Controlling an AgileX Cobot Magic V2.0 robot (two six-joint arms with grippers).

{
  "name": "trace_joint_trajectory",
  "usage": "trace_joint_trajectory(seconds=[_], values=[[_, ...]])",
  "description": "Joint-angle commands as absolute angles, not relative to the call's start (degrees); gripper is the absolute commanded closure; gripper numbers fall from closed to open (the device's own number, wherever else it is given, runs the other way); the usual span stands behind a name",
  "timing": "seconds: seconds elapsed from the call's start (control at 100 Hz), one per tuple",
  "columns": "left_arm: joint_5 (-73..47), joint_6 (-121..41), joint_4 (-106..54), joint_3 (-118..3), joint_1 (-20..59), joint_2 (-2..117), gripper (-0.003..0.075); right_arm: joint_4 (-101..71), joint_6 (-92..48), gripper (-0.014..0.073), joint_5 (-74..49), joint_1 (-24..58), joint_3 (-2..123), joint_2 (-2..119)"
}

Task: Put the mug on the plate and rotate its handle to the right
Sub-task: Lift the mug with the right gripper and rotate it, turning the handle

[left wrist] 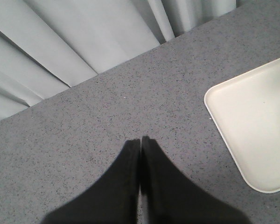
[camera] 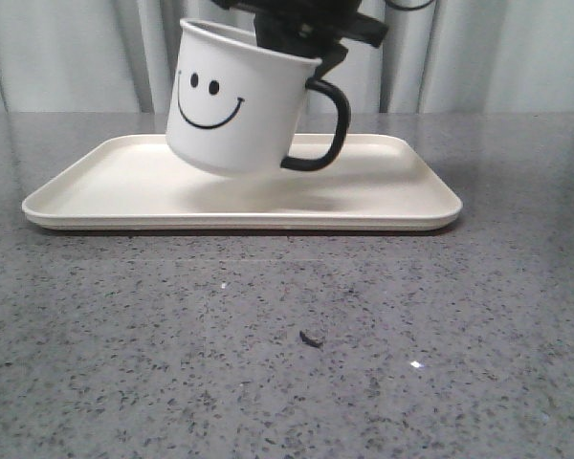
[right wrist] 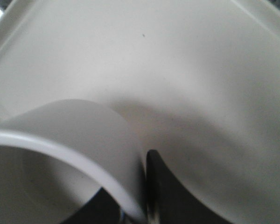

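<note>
White mug (camera: 234,100) gripped at the rim by right end effector (camera: 301,33), tilted above cream plate (camera: 86,196) for lowering, handle (camera: 327,124) rightward; left end effector (left wrist: 140,142) clenched, idle.

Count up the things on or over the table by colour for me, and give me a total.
White: 1, the mug with a black handle, held tilted above the tray by the right gripper.
Cream: 1, the plate, a wide flat tray.
Dark: 1, a small speck on the grey table.
Total: 3
</note>
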State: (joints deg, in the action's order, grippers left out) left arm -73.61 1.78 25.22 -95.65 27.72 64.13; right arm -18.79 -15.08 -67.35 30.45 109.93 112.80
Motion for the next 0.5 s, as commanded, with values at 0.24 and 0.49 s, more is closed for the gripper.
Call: trace_joint_trajectory(seconds=[0.24,0.49], values=[[-72.27,2.38,26.20,-96.67,28.09,63.23,0.0739,-19.02,-26.93,0.0663,-76.68,30.23,125.62,109.24],[-72.27,2.38,25.94,-96.54,28.09,63.23,0.0739,-17.72,-36.28,0.0659,-76.73,30.50,125.83,109.31]])
